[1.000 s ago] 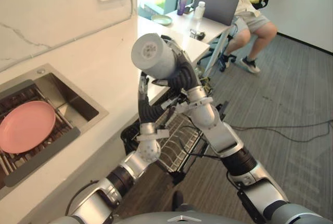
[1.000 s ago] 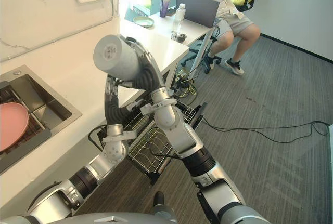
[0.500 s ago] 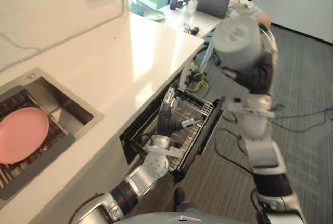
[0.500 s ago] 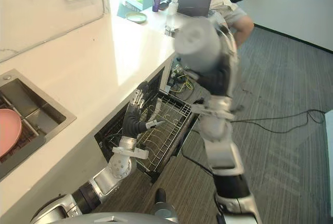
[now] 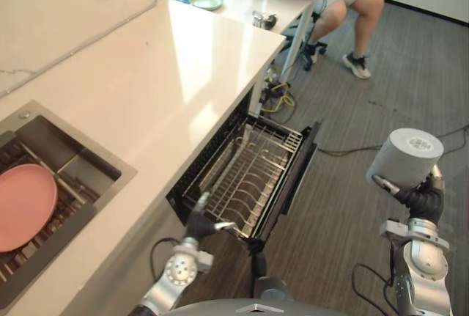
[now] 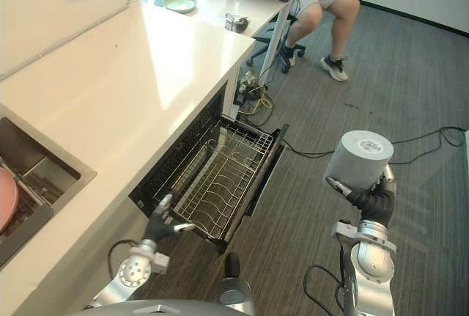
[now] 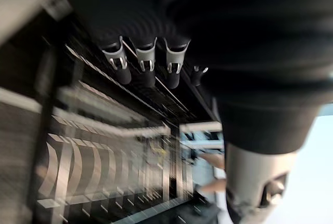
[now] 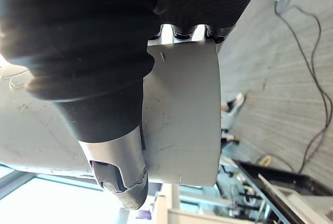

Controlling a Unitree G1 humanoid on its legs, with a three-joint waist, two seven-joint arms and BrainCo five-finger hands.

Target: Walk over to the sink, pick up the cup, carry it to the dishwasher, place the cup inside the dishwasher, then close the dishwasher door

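Right eye view: the right hand (image 6: 374, 202) has its fingers curled round the grey cup (image 6: 359, 158), held near upright with a flat end up, well to the right of the open dishwasher rack (image 6: 212, 177). The left hand (image 6: 160, 221), fingers straight and empty, is at that rack's near corner; the cup likely needs to travel leftward.

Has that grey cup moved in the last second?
Yes. The cup in the right hand swung away from the counter edge, past the open dishwasher, and now is out over the floor.
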